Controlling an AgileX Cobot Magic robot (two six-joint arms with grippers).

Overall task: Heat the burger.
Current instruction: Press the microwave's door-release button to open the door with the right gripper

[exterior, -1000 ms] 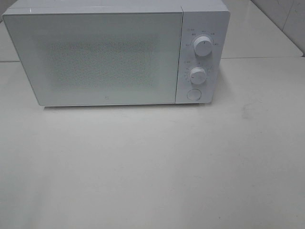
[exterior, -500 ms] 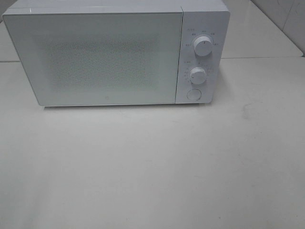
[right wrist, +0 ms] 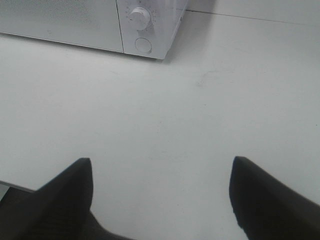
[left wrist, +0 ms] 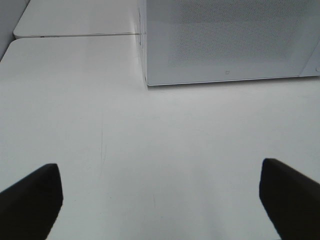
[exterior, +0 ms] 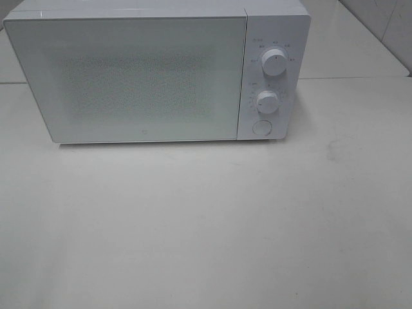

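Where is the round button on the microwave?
In the high view, the round button sits low on the microwave's right-hand panel, just under the lower knob.

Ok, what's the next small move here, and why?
Probably reach the right gripper to the round button low on the microwave, likely the door release: the door is shut, no burger in view, left gripper and right both open, empty.

High camera faces the microwave [exterior: 148, 77] front from above; both wrist cameras look low across the surface [exterior: 206, 225] toward it.
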